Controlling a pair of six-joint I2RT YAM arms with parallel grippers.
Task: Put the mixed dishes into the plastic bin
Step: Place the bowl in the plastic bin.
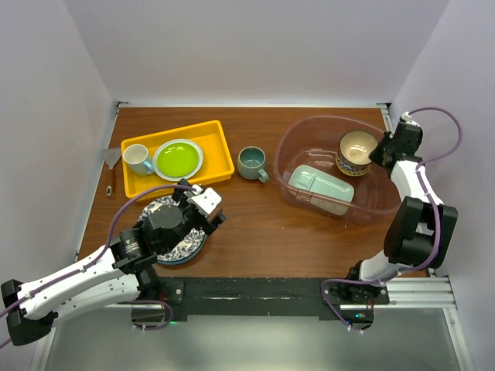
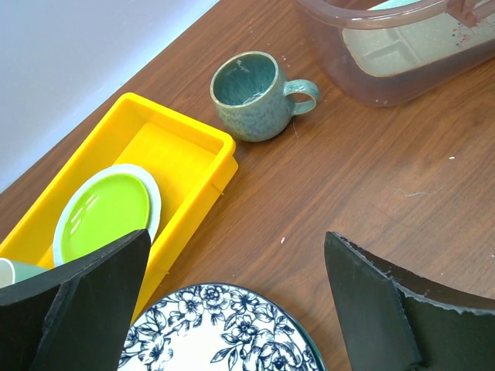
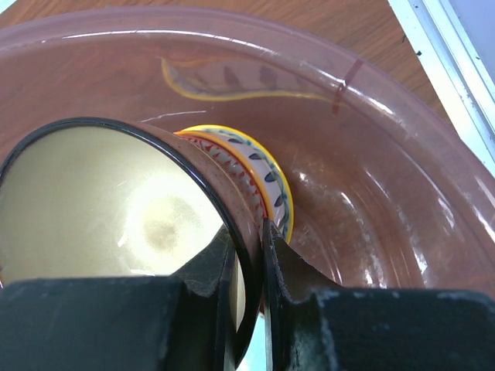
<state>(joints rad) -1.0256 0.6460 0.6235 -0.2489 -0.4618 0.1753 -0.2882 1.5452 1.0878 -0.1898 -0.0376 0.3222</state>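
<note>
Black fingers of the right gripper (image 3: 249,255) are clamped on the rim of the tan ceramic bowl with the yellow centre (image 3: 116,209). It hangs inside the clear pink-tinted plastic bin (image 3: 371,154), near the far right wall, beside the mint-green divided tray (image 1: 321,185). Whether its foot touches down I can't tell. I'd ease it level onto the patterned bowls beneath it, clear of the tray, before letting go. The left gripper (image 2: 236,239) gapes wide over the blue-flowered plate (image 2: 224,332).

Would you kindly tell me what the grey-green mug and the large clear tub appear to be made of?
The mug is likely glazed ceramic, judging by its speckled, glossy surface and thick wall. The tub is probably thin plastic, faintly pink, with a see-through, shiny wall.
</note>
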